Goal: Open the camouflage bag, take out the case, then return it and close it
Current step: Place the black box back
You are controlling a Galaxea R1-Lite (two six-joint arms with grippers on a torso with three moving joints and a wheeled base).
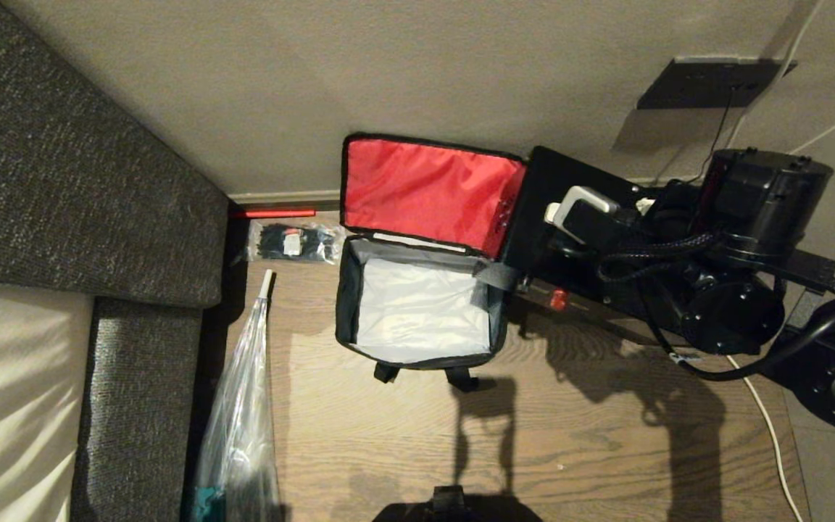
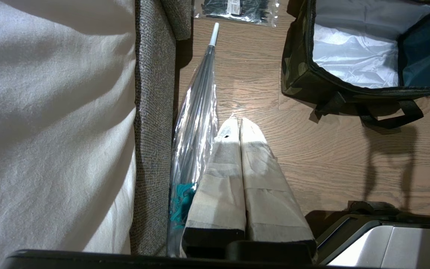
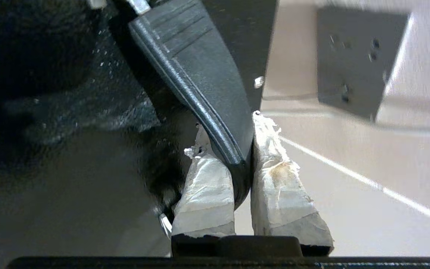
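I am working over a wood-plank floor (image 1: 403,435) at the foot of a beige wall, with a grey sofa (image 1: 62,188) to the left of the bag.

1. Bag (image 1: 421,312): it stands on the floor against the wall, lid thrown back so the red lining (image 1: 425,192) faces me. The pale interior is bare; nothing lies in it.

2. Case (image 1: 541,210): it is out of the bag, held off the floor just beside the bag's right edge, nearly touching the lid. Its long axis appears to run left to right, roughly along the wall.

3. Right gripper (image 3: 243,149): the taped fingers (image 3: 274,164) are clamped on the case's black strap handle (image 3: 200,82), one finger on each side of it. This arm carries the load.

4. Left gripper (image 2: 239,127): jaws together, holding nothing, parked high on the near-left side of the bag, beside a clear umbrella (image 2: 196,123). A packet of cable ties (image 1: 291,243) lies left of the bag at the wall.

5. Relation governing the next move: the bag's mouth lies directly left of the held case. I judge removal complete; returning it calls for a leftward carry, then lowering with the case's long side matched to the opening. The right arm is the nearer.
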